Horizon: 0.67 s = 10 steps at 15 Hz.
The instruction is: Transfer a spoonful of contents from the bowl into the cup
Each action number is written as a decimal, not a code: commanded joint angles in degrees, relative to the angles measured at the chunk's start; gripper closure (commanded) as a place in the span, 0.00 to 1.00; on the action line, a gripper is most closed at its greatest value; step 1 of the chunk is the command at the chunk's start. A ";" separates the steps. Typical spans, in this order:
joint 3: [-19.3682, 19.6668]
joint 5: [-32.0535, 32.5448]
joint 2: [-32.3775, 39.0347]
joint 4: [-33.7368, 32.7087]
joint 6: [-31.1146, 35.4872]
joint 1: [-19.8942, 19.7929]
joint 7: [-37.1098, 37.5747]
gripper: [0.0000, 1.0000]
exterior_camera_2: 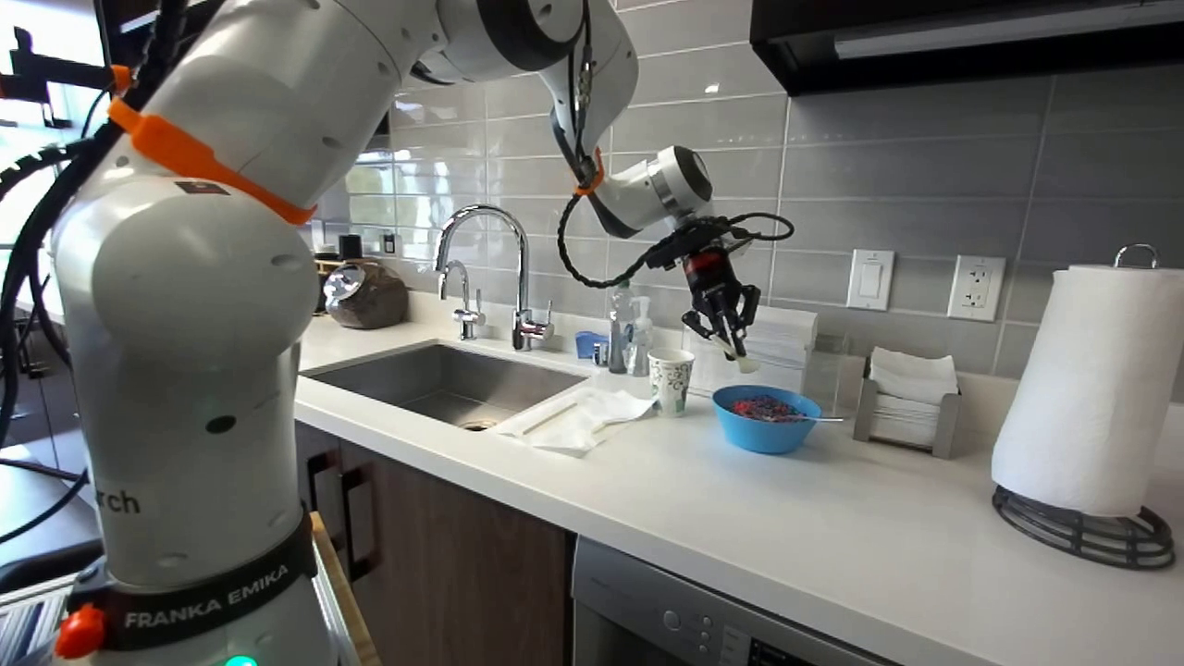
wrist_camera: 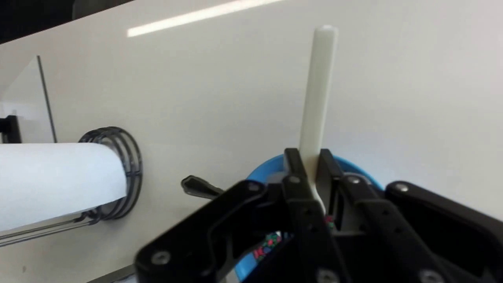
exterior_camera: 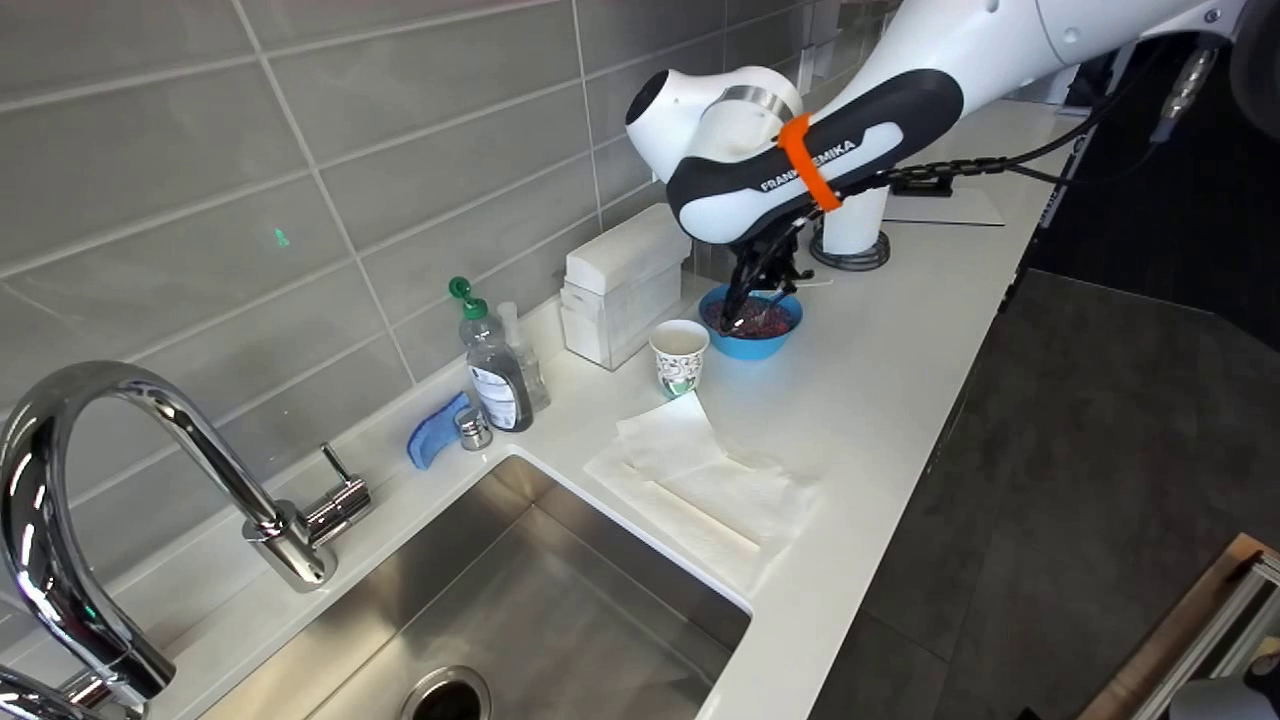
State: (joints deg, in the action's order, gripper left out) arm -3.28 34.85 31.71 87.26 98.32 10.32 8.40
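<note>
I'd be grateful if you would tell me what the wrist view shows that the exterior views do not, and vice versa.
Only the wrist view shows the long straight stretch of the pale handle clamped in the gripper (an exterior view gives just a pale tip) and a bright streak across the counter.

Only the exterior views show the cup, sink, chrome faucet and green-capped bottle.

Shared by both: the blue bowl, its contents, gripper, counter and paper-towel roll.

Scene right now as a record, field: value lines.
source: round bright-blue bowl
fill: small red, green and blue pieces
destination: white leafy-print paper cup, upright beside bowl
end effector: black two-finger gripper, gripping slim white flat handle, over bowl
second utensil: slim grey-looking handle jutting past bowl's rim
transfer: cannot tell; cup's bottom hidden
</note>
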 commanded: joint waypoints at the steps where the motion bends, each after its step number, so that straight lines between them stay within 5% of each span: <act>1: 0.27 -7.34 4.77 -5.64 -2.67 -1.00 -3.23 0.96; 10: 2.52 -16.68 8.08 -10.37 -0.99 -5.15 -4.39 0.96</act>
State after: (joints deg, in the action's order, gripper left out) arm -0.93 22.12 38.19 79.73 97.28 6.33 5.58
